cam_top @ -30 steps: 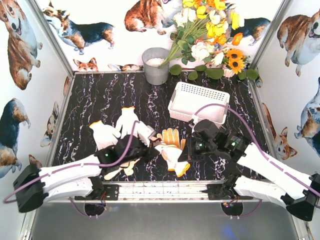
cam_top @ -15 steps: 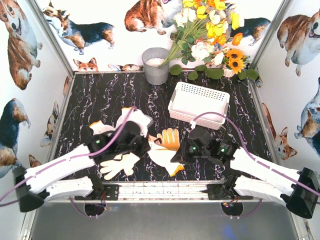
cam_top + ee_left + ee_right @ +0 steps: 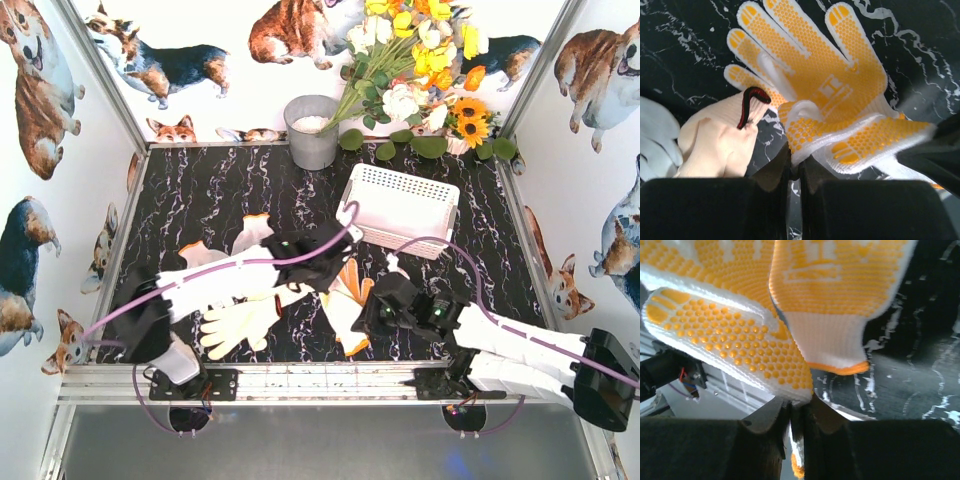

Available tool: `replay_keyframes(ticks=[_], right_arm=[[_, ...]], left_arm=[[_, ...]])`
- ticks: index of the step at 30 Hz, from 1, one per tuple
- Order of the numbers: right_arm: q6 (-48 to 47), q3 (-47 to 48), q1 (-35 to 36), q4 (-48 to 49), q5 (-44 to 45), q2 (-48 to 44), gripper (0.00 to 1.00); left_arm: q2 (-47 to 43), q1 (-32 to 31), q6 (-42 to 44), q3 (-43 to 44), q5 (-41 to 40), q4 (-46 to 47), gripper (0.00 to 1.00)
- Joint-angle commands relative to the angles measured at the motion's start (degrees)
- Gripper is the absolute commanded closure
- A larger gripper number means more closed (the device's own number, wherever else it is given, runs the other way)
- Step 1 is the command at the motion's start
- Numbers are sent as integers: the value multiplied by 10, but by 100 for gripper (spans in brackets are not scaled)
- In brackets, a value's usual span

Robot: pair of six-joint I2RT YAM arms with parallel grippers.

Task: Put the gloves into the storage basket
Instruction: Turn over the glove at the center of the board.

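Note:
A yellow-dotted glove (image 3: 345,305) hangs stretched between both grippers just above the black marble table. My left gripper (image 3: 332,264) is shut on one edge of that glove (image 3: 865,140), and its jaws (image 3: 795,162) are pressed together on the knit. My right gripper (image 3: 372,312) pinches the other end (image 3: 730,335), near the orange cuff, with its jaws (image 3: 799,402) closed on the fabric. A second yellow-palmed glove (image 3: 815,65) lies flat beneath them. A plain cream glove (image 3: 240,322) lies to the left, with two more (image 3: 205,255) behind it. The white storage basket (image 3: 405,175) stands behind the grippers to the right.
A grey metal bucket (image 3: 312,130) and a bunch of flowers (image 3: 420,70) stand at the back wall. Corgi-print walls close in the table on three sides. An aluminium rail (image 3: 300,380) runs along the near edge, where both arm bases sit.
My left arm has swung right and away from the near edge to the table's centre. The dotted glove has come down toward the table. My right gripper has shifted slightly toward the near edge.

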Motion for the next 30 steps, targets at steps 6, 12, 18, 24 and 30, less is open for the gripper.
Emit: replay_keyframes(ticks=[6, 12, 18, 24, 30], right_arm=[[8, -36, 4, 19, 45, -45, 68], [2, -48, 3, -36, 42, -68, 58], [24, -84, 4, -48, 27, -121, 53], [35, -105, 3, -48, 12, -128, 52], [34, -109, 4, -63, 1, -124, 54]], left_arm=[[101, 5, 43, 46, 5, 61, 93], [77, 5, 15, 25, -13, 91, 44], [-14, 5, -38, -40, -50, 132, 21], [-114, 5, -159, -172, 0, 229, 16], [-179, -4, -321, -319, 88, 383, 19]])
